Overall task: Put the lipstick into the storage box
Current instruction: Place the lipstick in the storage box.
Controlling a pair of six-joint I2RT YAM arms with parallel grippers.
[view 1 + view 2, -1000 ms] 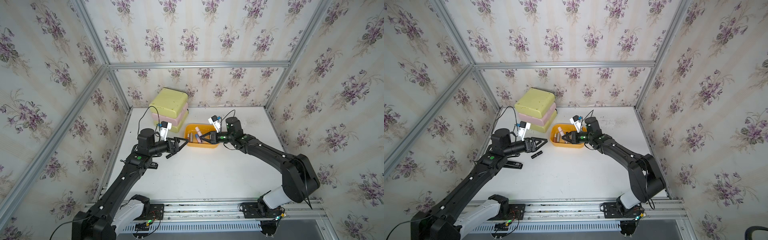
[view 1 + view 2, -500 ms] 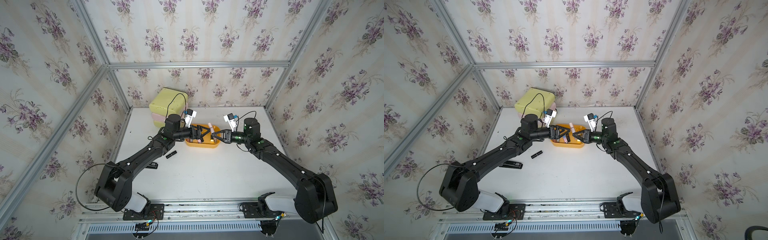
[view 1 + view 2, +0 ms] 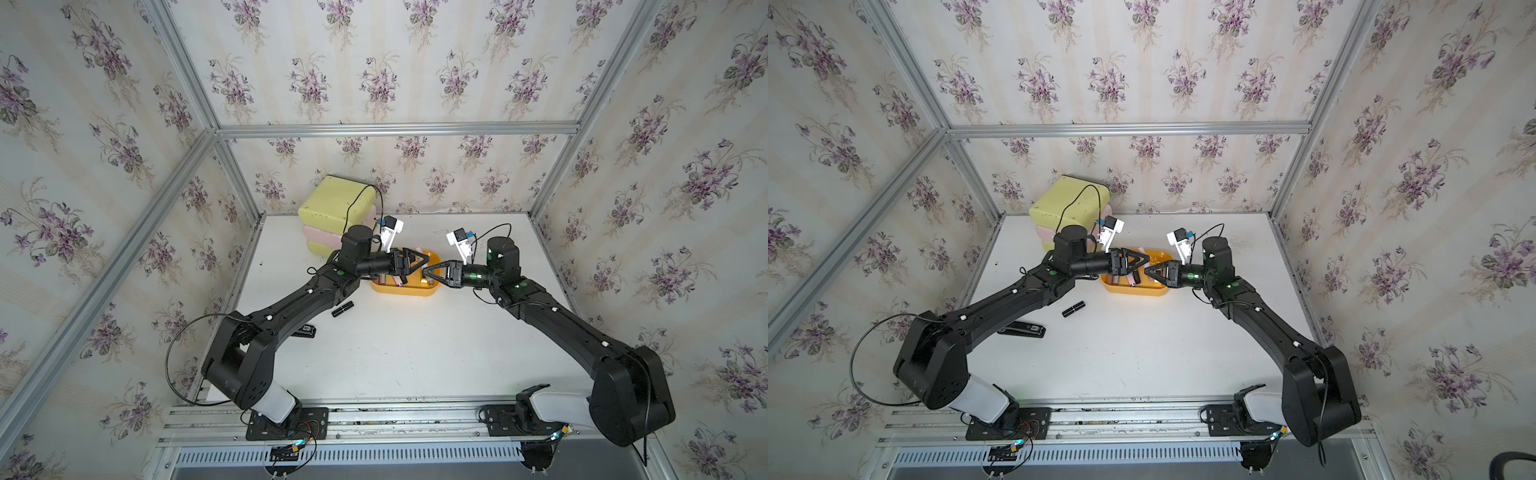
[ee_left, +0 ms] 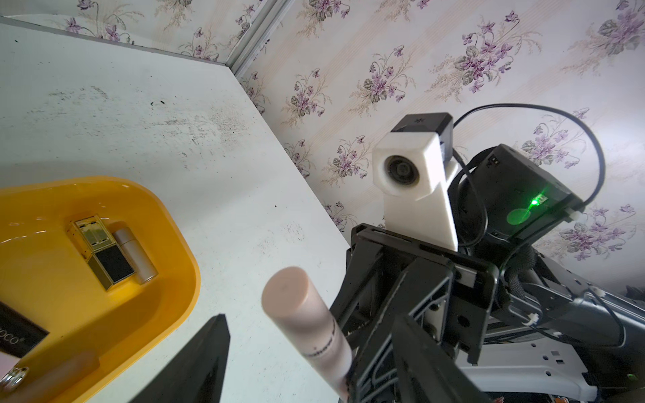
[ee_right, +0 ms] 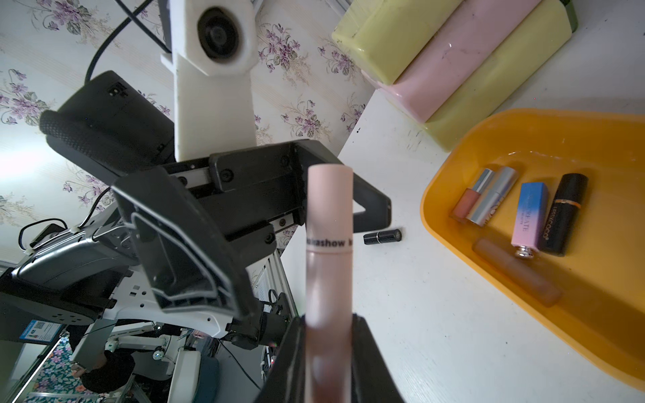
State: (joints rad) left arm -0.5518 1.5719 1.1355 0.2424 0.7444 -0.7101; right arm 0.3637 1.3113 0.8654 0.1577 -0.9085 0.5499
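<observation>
Two grippers, left gripper (image 3: 422,262) and right gripper (image 3: 428,272), around pink lipstick (image 5: 328,244) above storage box (image 3: 415,293)

The two hands meet tip to tip above the shallow orange-yellow plastic storage box (image 3: 405,291), the right hand (image 3: 428,272) clasping a pale pink tubular lipstick (image 5: 328,244) (the left hand (image 3: 419,262) straddles its far end); a black cylindrical lipstick (image 3: 342,309) lies on the white desk (image 3: 415,345), beneath the left arm.
</observation>
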